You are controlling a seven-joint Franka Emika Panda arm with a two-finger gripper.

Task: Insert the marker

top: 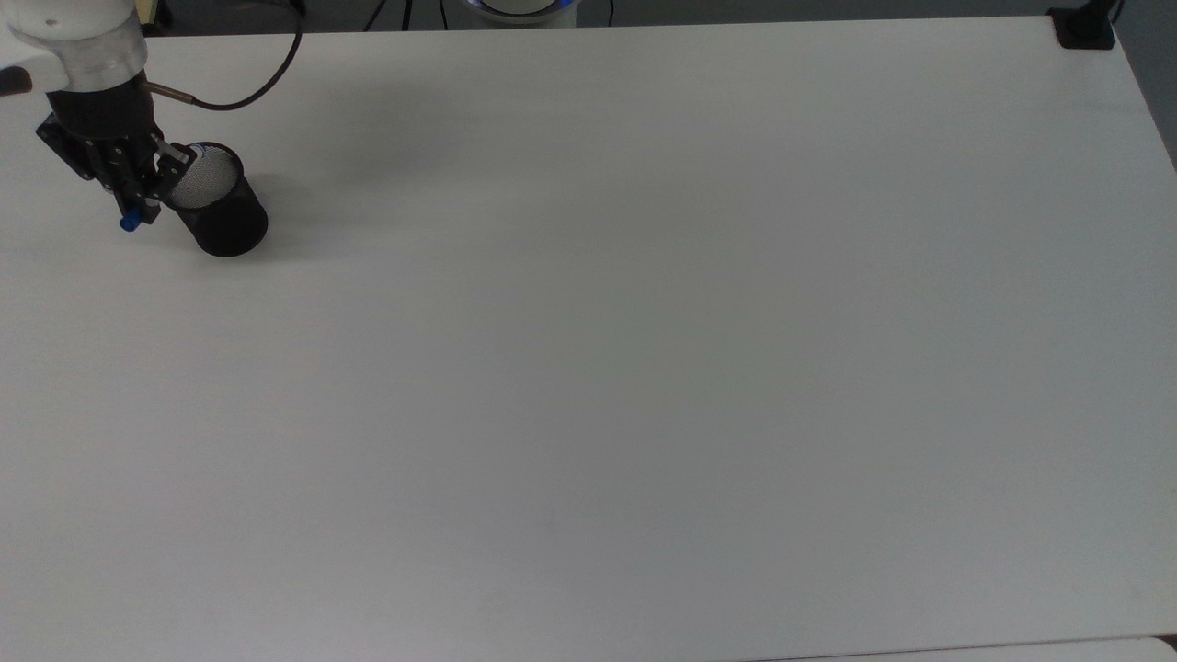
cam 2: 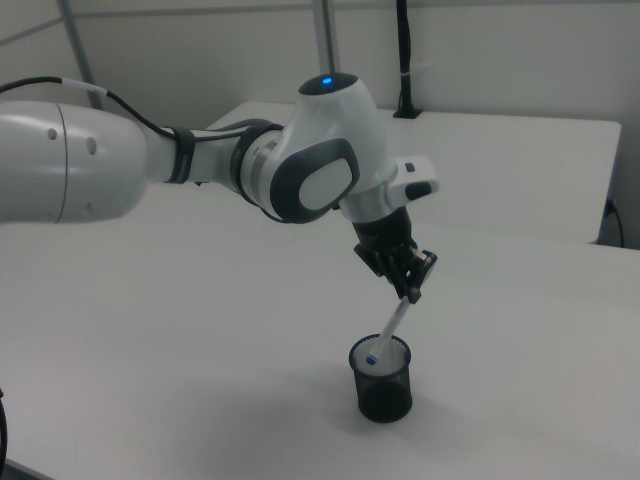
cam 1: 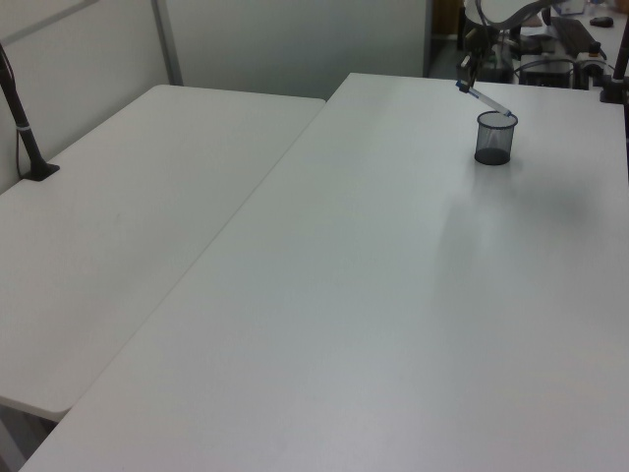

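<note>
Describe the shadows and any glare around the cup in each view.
Top view: a soft grey shadow lies on the table to the top view's right of the mesh cup, no glare. Left view: a faint broad shadow falls nearer the camera than the cup. Right view: even light, with a dim shadow at the cup's base under the hand and marker.

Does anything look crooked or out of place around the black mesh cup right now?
The marker slants steeply, its lower tip at the mesh cup's rim while the gripper holds its upper end. The cup stands upright; nothing is spilled on the white table.
</note>
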